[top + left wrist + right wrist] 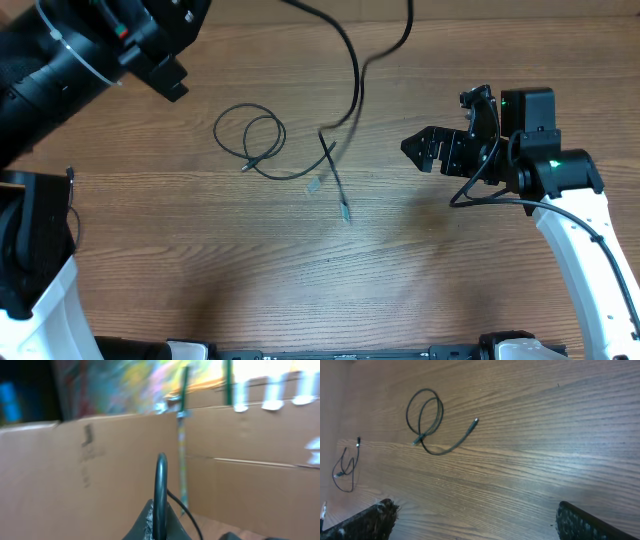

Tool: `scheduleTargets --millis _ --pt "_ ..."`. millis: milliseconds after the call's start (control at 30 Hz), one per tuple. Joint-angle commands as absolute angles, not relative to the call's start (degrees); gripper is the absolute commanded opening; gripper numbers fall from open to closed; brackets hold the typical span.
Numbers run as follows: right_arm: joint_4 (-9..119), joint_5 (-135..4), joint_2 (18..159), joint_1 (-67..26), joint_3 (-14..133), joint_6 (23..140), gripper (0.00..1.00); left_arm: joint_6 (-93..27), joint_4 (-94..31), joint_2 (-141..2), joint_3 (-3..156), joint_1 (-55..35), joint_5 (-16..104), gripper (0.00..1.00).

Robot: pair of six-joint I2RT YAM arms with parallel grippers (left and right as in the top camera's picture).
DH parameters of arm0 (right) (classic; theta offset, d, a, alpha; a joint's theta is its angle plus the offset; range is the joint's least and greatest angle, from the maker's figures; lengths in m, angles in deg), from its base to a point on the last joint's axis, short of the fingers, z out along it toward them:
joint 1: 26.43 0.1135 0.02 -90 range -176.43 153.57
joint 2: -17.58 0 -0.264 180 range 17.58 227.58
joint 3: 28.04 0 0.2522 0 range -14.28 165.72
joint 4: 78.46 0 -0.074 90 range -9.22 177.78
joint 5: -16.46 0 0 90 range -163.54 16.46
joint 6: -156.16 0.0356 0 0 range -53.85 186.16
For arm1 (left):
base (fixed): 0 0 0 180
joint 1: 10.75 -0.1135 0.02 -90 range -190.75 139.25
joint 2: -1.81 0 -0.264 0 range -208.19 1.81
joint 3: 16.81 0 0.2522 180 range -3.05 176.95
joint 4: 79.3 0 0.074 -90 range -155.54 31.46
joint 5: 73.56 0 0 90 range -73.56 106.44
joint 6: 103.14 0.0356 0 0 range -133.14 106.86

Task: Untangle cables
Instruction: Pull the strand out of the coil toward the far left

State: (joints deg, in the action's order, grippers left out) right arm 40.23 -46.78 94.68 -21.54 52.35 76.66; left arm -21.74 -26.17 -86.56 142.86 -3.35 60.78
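Left tool [160,527] pressed together, pinching held cord [357,80]. That cord is thin, black and blurred. Two strands hang in from the top edge of the overhead view. Long axis runs far-to-near, and its silvery plug end points toward the near edge, over the middle of the desk [420,290]. Cannot tell if the plug touches.

Coiled cord [246,140] lies flat, left of it: a double loop, tail running right to a silvery plug just beside held cord.

Small cord [345,467]: loose loop, far left in right wrist view.

Right tool [420,152] spread wide, empty, right of cords.
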Motion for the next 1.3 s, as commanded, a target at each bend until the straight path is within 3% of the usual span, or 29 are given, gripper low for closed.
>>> scheduleTargets --millis 0,300,500,600,867,1100,1267 --pt "40.4 -47.0 94.7 -21.6 52.5 76.8 1.00 -21.8 -20.1 -87.0 143.4 -4.4 45.9 0.04" --pt "39.9 -47.7 94.7 -21.6 52.5 76.8 1.00 -22.5 0.3 -90.7 143.3 -4.5 3.4 0.04" --pt "38.6 -48.0 94.7 -21.6 52.5 76.8 1.00 -26.7 5.7 -94.0 143.3 -5.8 -33.6 0.04" --pt "38.2 -48.0 94.7 -21.6 52.5 76.8 1.00 -28.8 6.6 -95.1 143.3 -8.5 -42.9 0.04" --pt "36.7 -48.0 94.7 -21.6 52.5 76.8 1.00 -38.8 12.2 -97.6 143.3 -19.3 -43.7 0.04" --pt "36.4 -48.0 94.7 -21.6 52.5 76.8 1.00 -53.7 25.7 -104.2 143.3 -31.5 -31.5 0.04" --pt "36.4 -48.0 94.7 -21.6 52.5 76.8 1.00 -50.6 31.3 -112.1 143.0 -38.1 -17.5 0.04"
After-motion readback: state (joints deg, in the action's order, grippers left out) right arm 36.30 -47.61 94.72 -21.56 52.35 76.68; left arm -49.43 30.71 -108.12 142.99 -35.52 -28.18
